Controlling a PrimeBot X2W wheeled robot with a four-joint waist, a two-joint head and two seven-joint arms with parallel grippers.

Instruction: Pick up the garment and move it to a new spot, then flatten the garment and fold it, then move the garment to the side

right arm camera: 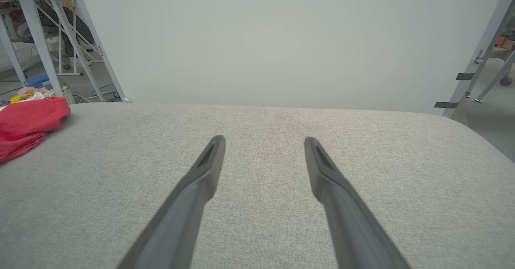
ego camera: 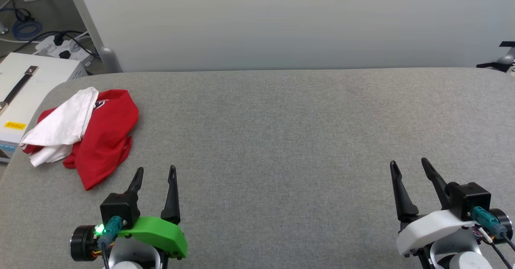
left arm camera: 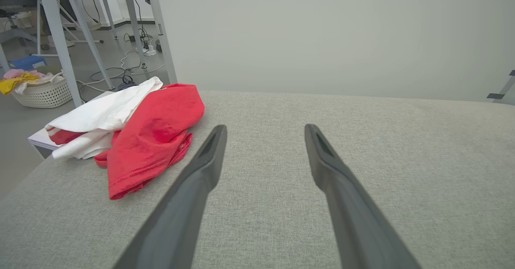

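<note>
Garment (ego camera: 100,140), a red jersey with white sleeves, lies bunched at the far left corner of the grey padded table (ego camera: 281,140) in the head view, its white part reaching the table's left edge. From there to the right edge the cloth top is bare. A pale wall panel (ego camera: 281,19) stands along the far edge. The left gripper (ego camera: 155,168) is just near of the garment and apart from it, jaws spread and holding nothing. The right gripper (ego camera: 408,161) is well apart at the other side, also spread and empty.

In the left wrist view the garment (left arm camera: 153,136) sits ahead and left of the left gripper (left arm camera: 265,127), not touching either finger.

In the right wrist view the garment (right arm camera: 28,120) shows at the left border, far from the right gripper (right arm camera: 264,138).
</note>
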